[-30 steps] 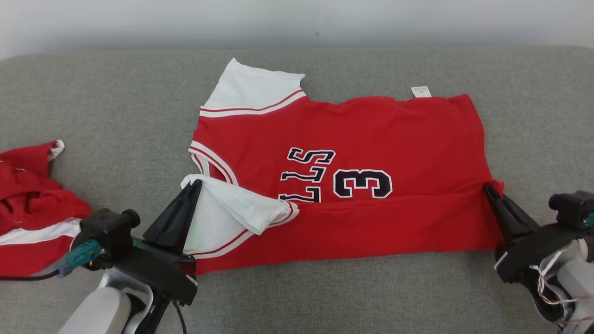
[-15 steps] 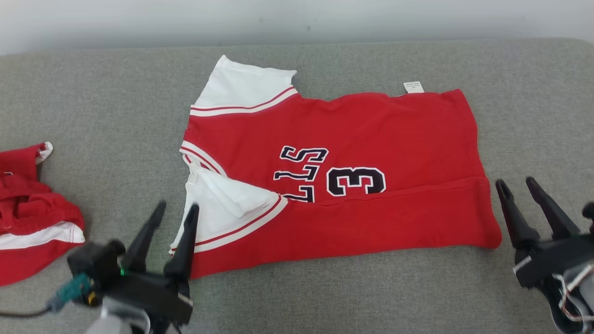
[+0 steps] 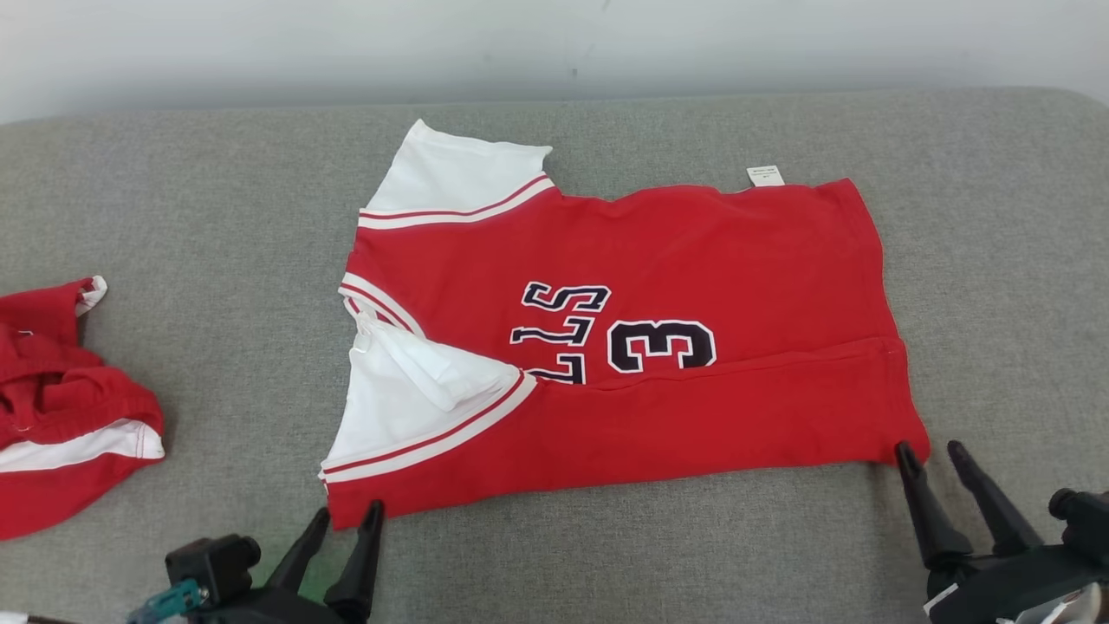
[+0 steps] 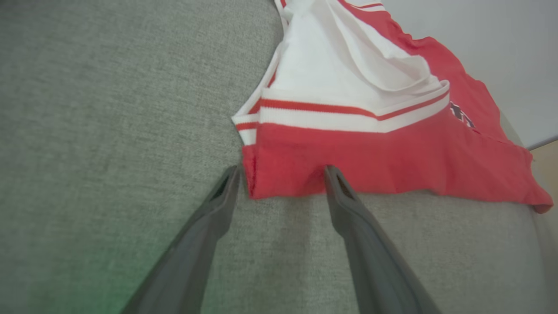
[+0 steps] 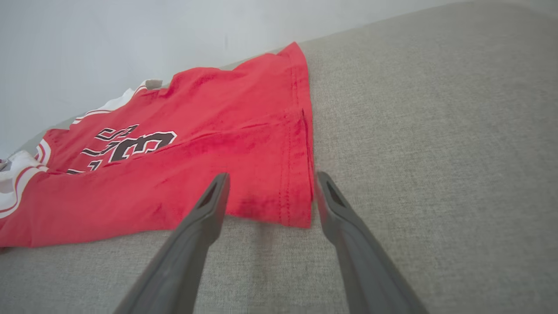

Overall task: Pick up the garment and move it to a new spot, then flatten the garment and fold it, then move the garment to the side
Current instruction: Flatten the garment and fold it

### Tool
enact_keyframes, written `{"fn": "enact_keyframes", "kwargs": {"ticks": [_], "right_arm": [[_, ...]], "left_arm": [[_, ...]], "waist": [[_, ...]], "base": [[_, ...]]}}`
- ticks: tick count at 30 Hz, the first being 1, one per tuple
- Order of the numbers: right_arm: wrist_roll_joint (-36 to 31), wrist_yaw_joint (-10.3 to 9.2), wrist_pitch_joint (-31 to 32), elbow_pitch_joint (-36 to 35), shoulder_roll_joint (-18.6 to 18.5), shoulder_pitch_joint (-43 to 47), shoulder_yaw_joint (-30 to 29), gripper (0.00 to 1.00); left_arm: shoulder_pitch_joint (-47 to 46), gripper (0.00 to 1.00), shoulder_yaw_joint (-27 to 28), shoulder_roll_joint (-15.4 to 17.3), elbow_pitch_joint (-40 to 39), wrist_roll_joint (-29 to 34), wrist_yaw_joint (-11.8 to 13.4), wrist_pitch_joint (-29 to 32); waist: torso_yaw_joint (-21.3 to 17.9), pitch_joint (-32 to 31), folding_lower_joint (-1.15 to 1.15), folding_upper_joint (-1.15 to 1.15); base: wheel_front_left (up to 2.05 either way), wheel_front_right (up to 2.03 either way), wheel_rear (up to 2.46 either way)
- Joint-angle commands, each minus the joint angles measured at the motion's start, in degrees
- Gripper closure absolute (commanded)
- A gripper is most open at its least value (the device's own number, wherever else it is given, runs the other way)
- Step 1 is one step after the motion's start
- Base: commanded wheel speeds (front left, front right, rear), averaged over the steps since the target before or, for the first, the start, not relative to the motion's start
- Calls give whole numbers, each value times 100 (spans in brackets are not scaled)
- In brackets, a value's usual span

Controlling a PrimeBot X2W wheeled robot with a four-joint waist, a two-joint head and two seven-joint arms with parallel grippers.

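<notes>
Lying flat mid-way across grey padded surface point(image 3: 173, 217): red jersey point(image 3: 658, 260) numbered 3, near edge folded over. Left end effector point(image 3: 351, 510) and right end effector point(image 3: 929, 446) spread wide, empty, flanking its near corners.

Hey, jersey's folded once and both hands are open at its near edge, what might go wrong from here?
1. The left hand and right hand sit open at the near corners of the jersey; a shallow pinch may catch only the top layer and undo the fold.
2. The near white sleeve lies bunched; another fold may trap that crease.
3. A second red garment lies to the left; moving the jersey there may tangle them.
</notes>
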Motion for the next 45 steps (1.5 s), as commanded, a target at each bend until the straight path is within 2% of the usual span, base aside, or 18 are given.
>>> {"fn": "enact_keyframes", "kwargs": {"ticks": [1, 2, 3, 4, 14, 15, 16, 19, 27, 37, 45], "right_arm": [[96, -11, -6, 83, 61, -62, 34, 0], [149, -11, -6, 182, 97, -134, 107, 0], [192, -11, -6, 284, 119, -207, 185, 0], [231, -11, -6, 411, 145, -290, 253, 0], [467, -11, -5, 1356, 354, -863, 637, 0], [466, -11, -5, 1382, 373, -884, 665, 65], [475, -11, -6, 1372, 379, -887, 699, 100], [513, -11, -6, 1329, 331, -825, 746, 100], [611, -11, -6, 803, -99, -324, 594, 100], [892, -12, -7, 62, -584, 605, 431, 100], [1031, -12, -7, -373, -932, 1472, 398, 100]], "left_arm": [[-100, 13, -30, 9, 109, 8, 29, 51], [-136, 54, -44, 30, 206, 63, 57, 64], [-176, 90, -64, 20, 266, 75, 53, 65], [-201, 100, -75, -18, 314, 40, 16, 80], [-309, 100, -192, -122, 601, 17, -183, 5], [-311, 100, -208, -129, 623, 18, -196, 12], [-315, 100, -220, -132, 637, 23, -222, 6], [-293, 100, -221, -117, 628, 11, -252, -21], [114, 100, -185, 33, 335, -91, -260, -96], [1050, 100, -192, 363, -817, -102, 84, 27], [1765, 100, -228, 446, -1515, -316, 364, 200]], "waist": [[-14, 8, 1, 0], [-36, 13, 1, 0], [-47, 16, 1, 0], [-52, 15, 1, 0], [17, -25, 1, 0], [28, -38, 1, 0], [44, -59, 1, 0], [61, -98, 1, 0], [-9, -316, 1, 0], [-38, -525, 1, 0], [40, -580, 1, 0]], "base": [[0, 0, 0], [0, 0, 0], [0, 0, 0], [0, 0, 0], [0, 0, 0], [0, 0, 0], [0, 0, 0], [0, 0, 0], [0, 0, 0], [0, 0, 0], [0, 0, 0]]}}
